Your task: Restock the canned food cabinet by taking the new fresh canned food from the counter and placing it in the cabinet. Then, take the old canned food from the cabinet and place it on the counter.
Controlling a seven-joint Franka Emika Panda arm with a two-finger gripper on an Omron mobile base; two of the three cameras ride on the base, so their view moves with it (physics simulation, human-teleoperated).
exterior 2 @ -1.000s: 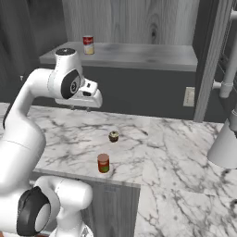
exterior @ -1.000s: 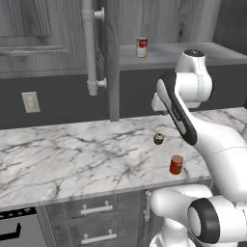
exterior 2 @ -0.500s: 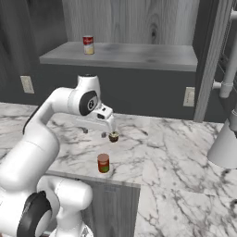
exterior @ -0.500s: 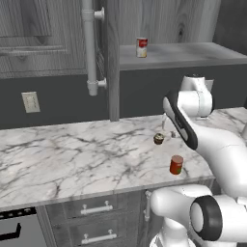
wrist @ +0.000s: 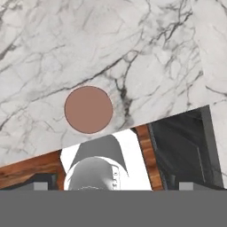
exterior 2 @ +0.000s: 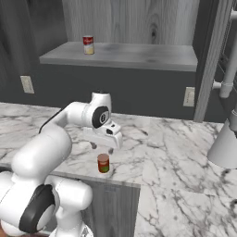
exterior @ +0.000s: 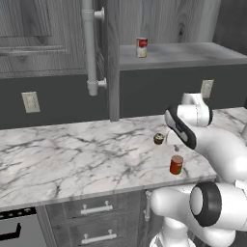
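While the orange can (exterior: pixel 176 165) stands at the counter's (exterior: pixel 72 159) front edge, lower centre-right in the left view, my pincer (exterior 2: pixel 102 146) hovers just above it; its grip I cannot tell. Upper centre, the red-and-white can (exterior: pixel 141 48) sits on the cabinet (exterior: pixel 193 53) shelf.

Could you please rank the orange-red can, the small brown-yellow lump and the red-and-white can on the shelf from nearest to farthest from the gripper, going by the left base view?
1. Orange-red can, on the counter near its front edge, just below the gripper.
2. Brown-yellow lump, on the counter just left of the gripper.
3. Red-and-white can, up on the cabinet shelf.
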